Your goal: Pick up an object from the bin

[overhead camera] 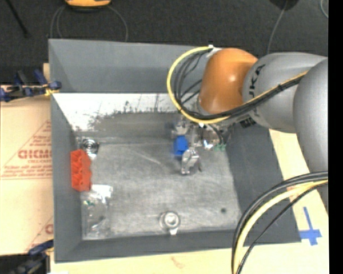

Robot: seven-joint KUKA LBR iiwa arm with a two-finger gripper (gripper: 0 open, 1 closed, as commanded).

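My claw sits low in the right half of the bin, with a small blue piece right against it. I can't tell whether it's gripping that piece, or whether it's wide or narrow. An orange block lies well apart at the left wall, and a metal ring lies near the front wall.
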